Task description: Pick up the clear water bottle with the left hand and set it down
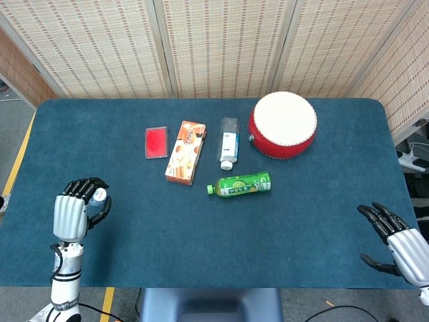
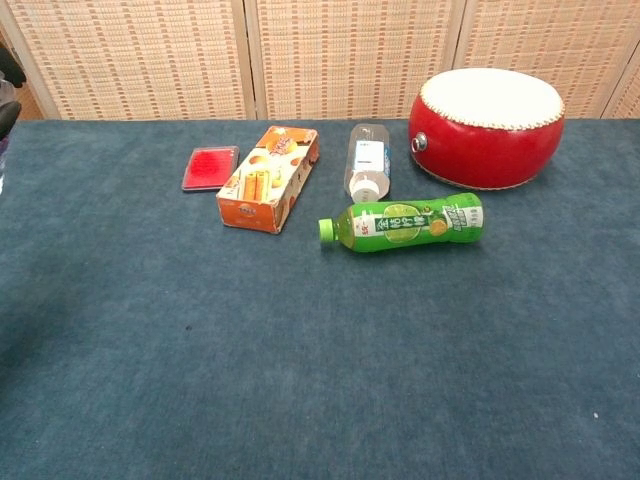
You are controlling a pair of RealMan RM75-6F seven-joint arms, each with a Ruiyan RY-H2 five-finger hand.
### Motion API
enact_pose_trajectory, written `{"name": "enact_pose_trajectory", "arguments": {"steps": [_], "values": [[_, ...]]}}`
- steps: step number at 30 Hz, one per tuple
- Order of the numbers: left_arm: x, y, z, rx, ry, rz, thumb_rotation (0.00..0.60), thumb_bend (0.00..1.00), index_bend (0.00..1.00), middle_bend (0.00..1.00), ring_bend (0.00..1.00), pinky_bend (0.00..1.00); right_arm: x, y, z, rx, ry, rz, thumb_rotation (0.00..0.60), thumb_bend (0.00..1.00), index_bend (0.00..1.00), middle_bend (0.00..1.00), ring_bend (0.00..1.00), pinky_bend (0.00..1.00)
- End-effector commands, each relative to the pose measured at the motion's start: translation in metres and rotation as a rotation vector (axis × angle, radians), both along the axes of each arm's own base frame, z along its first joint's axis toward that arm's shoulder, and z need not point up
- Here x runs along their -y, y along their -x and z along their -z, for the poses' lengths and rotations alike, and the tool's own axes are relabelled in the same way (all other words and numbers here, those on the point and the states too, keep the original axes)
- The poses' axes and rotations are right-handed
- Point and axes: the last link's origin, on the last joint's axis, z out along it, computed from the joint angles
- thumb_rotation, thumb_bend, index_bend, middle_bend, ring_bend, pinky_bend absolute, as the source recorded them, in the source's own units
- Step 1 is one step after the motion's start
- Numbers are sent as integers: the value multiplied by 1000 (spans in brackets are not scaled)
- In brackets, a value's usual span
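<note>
left hand (image 1: 75, 209) wrapped around clear water bottle (image 1: 99, 195) (cap peeking out) | right hand (image 1: 395, 240) spread, holding nothing

Green bottle (image 2: 402, 222) lying on side, near orange box (image 2: 269, 179); red drum (image 2: 488, 112) behind.

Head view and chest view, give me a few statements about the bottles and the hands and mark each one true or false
1. The left hand grips the clear water bottle. True.
2. The green bottle stands upright. False: it lies on its side on the table.
3. The right hand holds the red drum. False: it holds nothing, fingers apart, near the table's edge.
4. The orange box lies between the red card and a lying bottle. True.
</note>
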Motion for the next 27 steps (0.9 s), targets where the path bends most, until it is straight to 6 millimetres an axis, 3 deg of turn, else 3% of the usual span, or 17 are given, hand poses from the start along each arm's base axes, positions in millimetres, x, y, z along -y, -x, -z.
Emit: {"name": "enact_pose_trajectory", "arguments": {"steps": [1, 8, 12, 16, 24, 27], "values": [[5, -22, -10, 752, 350, 128, 600, 456, 522, 690, 677, 660, 1, 0, 0, -3, -1, -1, 600, 110, 58, 84, 33, 189], [7, -25, -4, 1141, 483, 113, 600, 489, 526, 690, 677, 661, 3, 0, 1, -5, -5, 2, 600, 110, 58, 84, 33, 190], [4, -18, -4, 1114, 496, 77, 600, 514, 526, 685, 677, 660, 3, 0, 2, -8, -8, 4, 600, 109, 59, 84, 33, 190], [-2, -4, 0, 806, 338, 13, 600, 546, 529, 685, 676, 661, 4, 0, 2, -9, -11, 6, 600, 110, 59, 84, 33, 190], [-11, 16, 5, -40, 4, -43, 600, 550, 544, 680, 672, 660, 3, 0, 2, -14, -16, 10, 600, 110, 59, 84, 33, 189], [-11, 16, 9, -176, -55, -5, 600, 551, 547, 682, 672, 662, 3, 0, 3, -16, -18, 11, 600, 110, 58, 84, 33, 189]]}}
